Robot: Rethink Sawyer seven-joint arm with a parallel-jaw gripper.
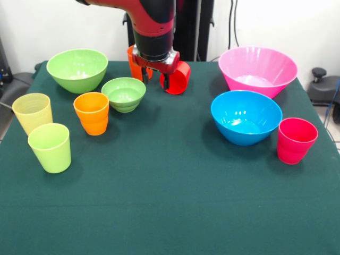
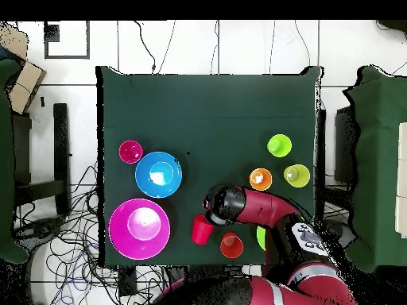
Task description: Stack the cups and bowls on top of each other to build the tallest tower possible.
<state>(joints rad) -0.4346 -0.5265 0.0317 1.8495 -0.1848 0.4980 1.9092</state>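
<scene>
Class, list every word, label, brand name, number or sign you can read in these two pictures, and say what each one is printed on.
None can be read.
The red and black robot arm carries a white patch with dark marks in the overhead view: too blurred to read.
The plastic cups and bowls show no print.

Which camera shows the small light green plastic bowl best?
The front view: the small light green plastic bowl sits fully visible beside the orange plastic cup. Overhead, the red and black robot arm hides nearly all of it.

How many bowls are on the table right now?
4. In front view: large green bowl top left, small green bowl beside it, pink bowl top right, blue bowl below it. None seems hidden.
</scene>
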